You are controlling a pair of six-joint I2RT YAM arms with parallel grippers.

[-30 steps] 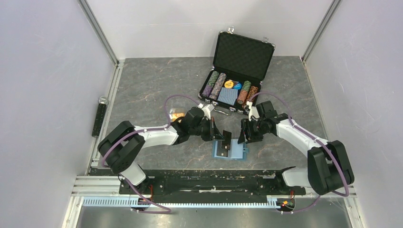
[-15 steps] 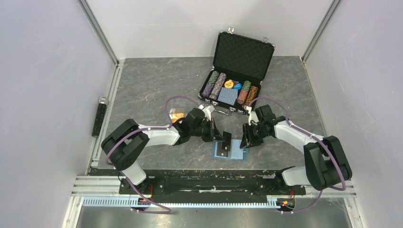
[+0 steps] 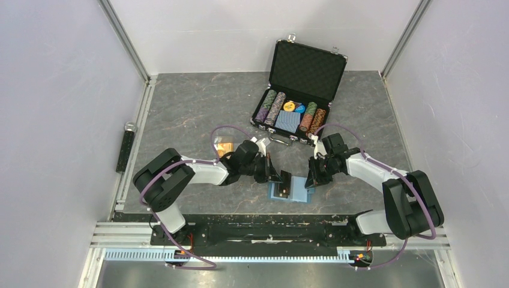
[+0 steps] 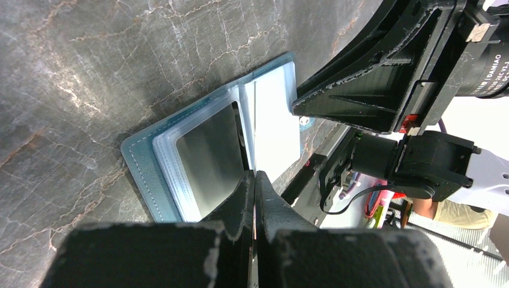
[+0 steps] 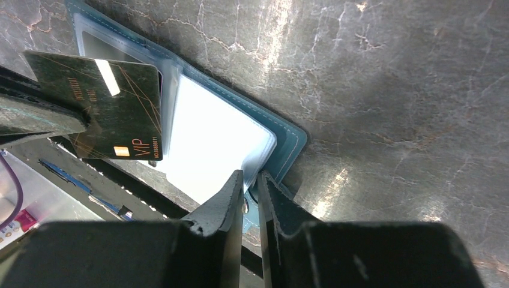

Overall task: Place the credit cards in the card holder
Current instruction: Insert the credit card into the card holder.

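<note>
Right gripper (image 5: pixel 250 177) narrowed onto card holder (image 5: pixel 210 132), frame centre; left gripper (image 4: pixel 253 175) clamps black VIP card (image 5: pixel 114 114); lost pinch could block insertion.

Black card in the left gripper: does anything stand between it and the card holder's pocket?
Nothing visible does. The left gripper holds the black card just above the open card holder. The right gripper straddles the holder's outer edge, beside the card's path.

Teal card holder (image 5: pixel 289 137), black card (image 5: pixel 114 114) with orange lines, grey marbled table (image 5: pixel 390 90).
</note>
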